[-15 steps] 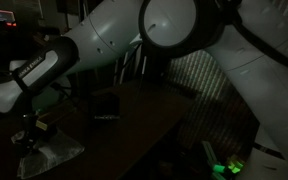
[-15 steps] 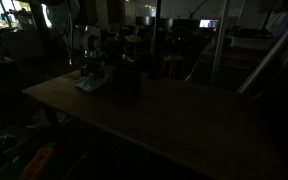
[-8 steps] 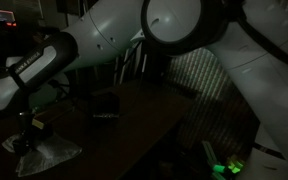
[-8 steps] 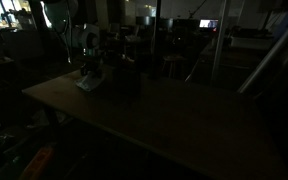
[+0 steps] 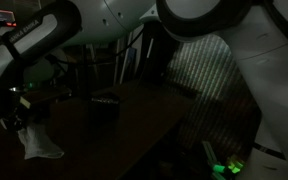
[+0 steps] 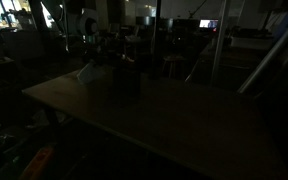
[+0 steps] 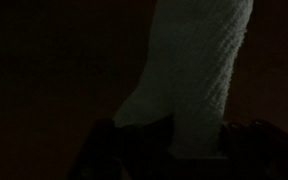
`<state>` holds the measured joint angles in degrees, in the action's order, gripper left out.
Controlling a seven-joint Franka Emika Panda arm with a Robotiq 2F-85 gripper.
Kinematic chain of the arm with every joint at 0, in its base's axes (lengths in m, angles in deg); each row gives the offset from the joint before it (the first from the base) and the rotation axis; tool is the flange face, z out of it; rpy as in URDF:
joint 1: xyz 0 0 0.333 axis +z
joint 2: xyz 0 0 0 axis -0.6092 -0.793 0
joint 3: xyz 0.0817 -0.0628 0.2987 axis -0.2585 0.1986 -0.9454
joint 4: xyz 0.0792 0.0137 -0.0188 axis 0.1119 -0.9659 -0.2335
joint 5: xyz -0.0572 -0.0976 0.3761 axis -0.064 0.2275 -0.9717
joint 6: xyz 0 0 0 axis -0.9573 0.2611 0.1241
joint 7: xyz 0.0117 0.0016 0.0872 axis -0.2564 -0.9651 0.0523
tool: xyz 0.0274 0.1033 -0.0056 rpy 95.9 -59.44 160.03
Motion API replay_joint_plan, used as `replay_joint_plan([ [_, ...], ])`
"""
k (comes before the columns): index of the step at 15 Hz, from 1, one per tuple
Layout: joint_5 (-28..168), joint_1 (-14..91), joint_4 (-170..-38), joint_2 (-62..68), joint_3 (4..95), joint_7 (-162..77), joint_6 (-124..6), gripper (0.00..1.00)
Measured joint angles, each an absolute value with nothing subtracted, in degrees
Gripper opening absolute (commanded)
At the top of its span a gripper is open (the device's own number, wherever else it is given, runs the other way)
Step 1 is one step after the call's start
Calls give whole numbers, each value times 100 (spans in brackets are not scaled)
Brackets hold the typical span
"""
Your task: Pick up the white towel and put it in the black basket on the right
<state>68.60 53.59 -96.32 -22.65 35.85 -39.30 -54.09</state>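
The scene is very dark. The white towel [image 5: 39, 141] hangs bunched from my gripper [image 5: 26, 121], lifted off the dark table [image 5: 124, 125]. It also shows faintly in an exterior view [image 6: 86, 72], and in the wrist view [image 7: 196, 70] it hangs between the dark fingers [image 7: 179, 150]. The gripper is shut on the towel. The black basket [image 5: 106, 104] stands on the table beyond the towel, and appears as a dark shape in an exterior view [image 6: 129, 78].
The robot's large white arm [image 5: 214, 20] fills the top of an exterior view. Chairs and poles stand behind the table [image 6: 214, 45]. A green light glows on the floor [image 5: 227, 164].
The gripper has risen with the towel. The towel lay spread on the table before; now it hangs bunched in the air. The arm has shifted up and to the left.
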Motion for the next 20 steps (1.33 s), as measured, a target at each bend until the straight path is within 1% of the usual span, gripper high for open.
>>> replay_joint_plan([
  [5, 7089, 5363, -9956, -1502, 4043, -4649, -5163, 10],
  [12, 7717, 5112, -10995, -334, 4711, -5444, -4998, 10],
  [20, 8260, 4562, -11651, 211, 4918, -5533, -5088, 10],
])
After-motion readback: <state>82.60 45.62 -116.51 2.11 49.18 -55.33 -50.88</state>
